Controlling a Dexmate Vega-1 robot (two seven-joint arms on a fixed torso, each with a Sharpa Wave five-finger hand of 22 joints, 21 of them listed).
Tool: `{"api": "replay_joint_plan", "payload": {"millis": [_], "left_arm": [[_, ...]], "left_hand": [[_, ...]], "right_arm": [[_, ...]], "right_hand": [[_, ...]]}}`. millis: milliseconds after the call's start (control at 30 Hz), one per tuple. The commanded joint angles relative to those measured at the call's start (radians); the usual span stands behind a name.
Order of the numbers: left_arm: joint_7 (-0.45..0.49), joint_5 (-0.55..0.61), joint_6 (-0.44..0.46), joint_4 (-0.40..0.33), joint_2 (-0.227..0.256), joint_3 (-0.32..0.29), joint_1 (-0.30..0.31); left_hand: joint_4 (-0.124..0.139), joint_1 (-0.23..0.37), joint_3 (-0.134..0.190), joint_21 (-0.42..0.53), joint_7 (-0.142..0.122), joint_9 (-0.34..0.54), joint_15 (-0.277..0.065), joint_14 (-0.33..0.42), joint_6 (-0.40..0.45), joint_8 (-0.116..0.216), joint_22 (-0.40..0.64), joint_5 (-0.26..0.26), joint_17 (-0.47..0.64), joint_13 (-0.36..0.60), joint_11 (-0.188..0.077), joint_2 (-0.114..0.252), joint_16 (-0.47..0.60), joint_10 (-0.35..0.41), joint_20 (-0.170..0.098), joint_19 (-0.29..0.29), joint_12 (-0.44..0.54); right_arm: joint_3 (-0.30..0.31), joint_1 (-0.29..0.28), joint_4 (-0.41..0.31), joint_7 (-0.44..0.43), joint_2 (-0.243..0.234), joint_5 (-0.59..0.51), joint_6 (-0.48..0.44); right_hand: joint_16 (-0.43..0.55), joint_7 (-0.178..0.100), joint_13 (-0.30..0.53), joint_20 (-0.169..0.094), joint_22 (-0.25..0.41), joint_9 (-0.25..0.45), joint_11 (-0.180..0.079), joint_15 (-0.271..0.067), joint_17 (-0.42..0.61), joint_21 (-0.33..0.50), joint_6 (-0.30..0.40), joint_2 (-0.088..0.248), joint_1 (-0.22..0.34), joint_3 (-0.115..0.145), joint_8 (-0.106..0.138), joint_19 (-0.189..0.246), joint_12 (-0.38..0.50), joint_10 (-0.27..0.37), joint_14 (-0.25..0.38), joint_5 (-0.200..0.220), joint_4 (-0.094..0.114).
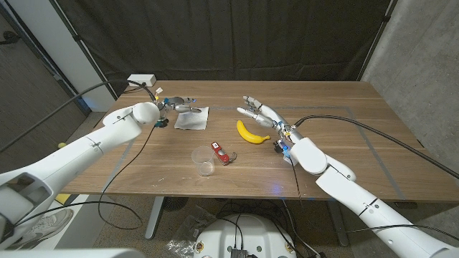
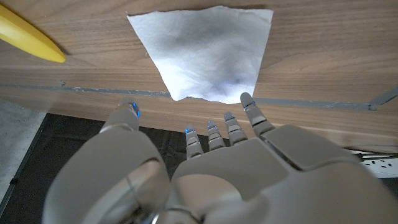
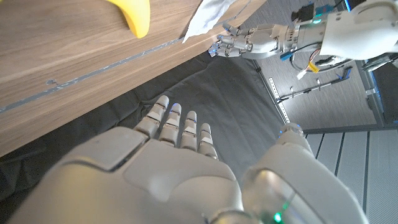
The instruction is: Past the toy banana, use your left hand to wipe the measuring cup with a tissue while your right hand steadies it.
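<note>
We logged: left hand empty, fingers apart, beside tissue; right hand spread wide at banana's twelve o'clock; measuring cup untouched.

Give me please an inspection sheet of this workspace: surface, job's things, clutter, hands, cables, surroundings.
Surface: wooden table with grey tape lines.
Job's things: tissue lies flat, untouched; clear measuring cup stands upright near the front edge; toy banana lies between the hands.
Clutter: small red object beside the cup.
Hands: left hand hovers by the tissue, fingers apart, empty; right hand open, empty, beyond the banana.
Cables: black cables cross the table to both wrists.
Surroundings: dark curtain behind; white power strip at the back-left corner.
</note>
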Motion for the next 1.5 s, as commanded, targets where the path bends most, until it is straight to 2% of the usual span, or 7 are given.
{"api": "replay_joint_plan", "payload": {"millis": [33, 333, 667, 867, 1033, 1300, 1500], "left_arm": [[-0.109, 0.136, 0.029, 0.043, -0.014, 0.089, -0.098], [-0.202, 0.240, 0.039, 0.089, -0.045, 0.162, -0.177], [-0.265, 0.361, 0.057, 0.125, -0.078, 0.230, -0.234], [-0.275, 0.409, 0.058, 0.142, -0.092, 0.250, -0.246], [-0.286, 0.445, 0.061, 0.163, -0.107, 0.268, -0.256], [-0.308, 0.493, 0.072, 0.191, -0.126, 0.294, -0.269], [-0.285, 0.546, 0.088, 0.193, -0.131, 0.310, -0.265]], "left_hand": [[-0.009, 0.021, 0.007, 0.003, -0.006, 0.003, -0.012, 0.007, 0.011, 0.003, 0.001, 0.012, 0.002, 0.006, -0.014, 0.001, -0.005, 0.004, -0.008, 0.001, 0.002], [-0.037, 0.074, 0.023, 0.008, -0.005, 0.005, -0.018, 0.024, 0.035, 0.010, 0.000, 0.017, 0.000, 0.006, -0.024, 0.008, -0.005, 0.022, -0.011, 0.035, 0.005], [-0.064, 0.148, 0.042, 0.031, -0.006, 0.007, -0.038, 0.095, 0.066, 0.015, -0.002, 0.019, 0.002, 0.006, -0.033, 0.015, 0.009, 0.072, -0.019, 0.142, 0.014], [-0.079, 0.242, 0.066, 0.045, -0.003, 0.008, -0.088, 0.196, 0.149, 0.037, -0.004, 0.012, 0.003, 0.006, -0.049, 0.018, 0.029, 0.177, -0.026, 0.230, 0.036], [-0.068, 0.284, 0.075, 0.056, 0.006, 0.001, -0.116, 0.282, 0.242, 0.057, -0.004, -0.001, 0.007, 0.006, -0.065, 0.021, 0.048, 0.283, -0.044, 0.299, 0.052], [-0.063, 0.308, 0.082, 0.061, 0.038, -0.002, -0.118, 0.322, 0.345, 0.081, -0.005, -0.013, 0.006, 0.005, -0.064, 0.024, 0.048, 0.359, -0.058, 0.342, 0.057], [-0.065, 0.366, 0.118, 0.075, 0.080, -0.004, -0.165, 0.476, 0.520, 0.120, -0.005, -0.023, 0.000, 0.003, -0.090, 0.056, 0.077, 0.537, -0.085, 0.417, 0.078]], "right_arm": [[-0.118, 0.008, -0.083, -0.052, -0.076, -0.086, -0.104], [-0.159, 0.012, -0.101, -0.109, -0.097, -0.094, -0.138], [-0.174, 0.008, -0.120, -0.160, -0.112, -0.093, -0.166], [-0.177, 0.009, -0.122, -0.180, -0.116, -0.090, -0.171], [-0.178, 0.010, -0.124, -0.189, -0.119, -0.089, -0.178], [-0.175, 0.004, -0.133, -0.202, -0.123, -0.086, -0.194], [-0.173, 0.001, -0.134, -0.206, -0.123, -0.082, -0.201]], "right_hand": [[0.002, 0.007, 0.004, -0.010, 0.003, 0.005, -0.001, -0.009, 0.004, -0.005, -0.001, -0.012, 0.006, 0.003, 0.007, 0.002, 0.004, -0.003, 0.001, 0.013, -0.010], [0.002, 0.009, 0.005, -0.023, 0.002, 0.005, -0.008, -0.017, 0.004, -0.006, -0.017, -0.013, 0.025, 0.005, 0.006, 0.007, 0.004, -0.010, 0.000, 0.022, -0.021], [0.004, 0.008, 0.005, -0.028, 0.003, 0.005, -0.007, -0.018, 0.004, -0.007, -0.016, -0.016, 0.033, 0.005, 0.008, 0.009, 0.007, -0.007, 0.003, 0.027, -0.026], [0.005, 0.008, 0.005, -0.030, 0.003, 0.005, -0.010, -0.020, 0.004, -0.009, -0.017, -0.018, 0.035, 0.003, 0.009, 0.009, 0.008, -0.007, 0.005, 0.030, -0.028], [0.005, 0.008, 0.005, -0.031, 0.003, 0.005, -0.008, -0.020, 0.004, -0.009, -0.017, -0.019, 0.036, 0.002, 0.010, 0.010, 0.009, -0.006, 0.006, 0.032, -0.029], [0.005, 0.006, 0.005, -0.032, 0.003, 0.006, -0.009, -0.020, 0.004, -0.010, -0.018, -0.022, 0.033, -0.002, 0.010, 0.012, 0.010, -0.005, 0.007, 0.034, -0.028], [0.006, 0.005, 0.005, -0.033, 0.004, 0.006, -0.009, -0.022, 0.005, -0.010, -0.017, -0.023, 0.030, -0.005, 0.011, 0.013, 0.011, -0.003, 0.009, 0.035, -0.027]]}}
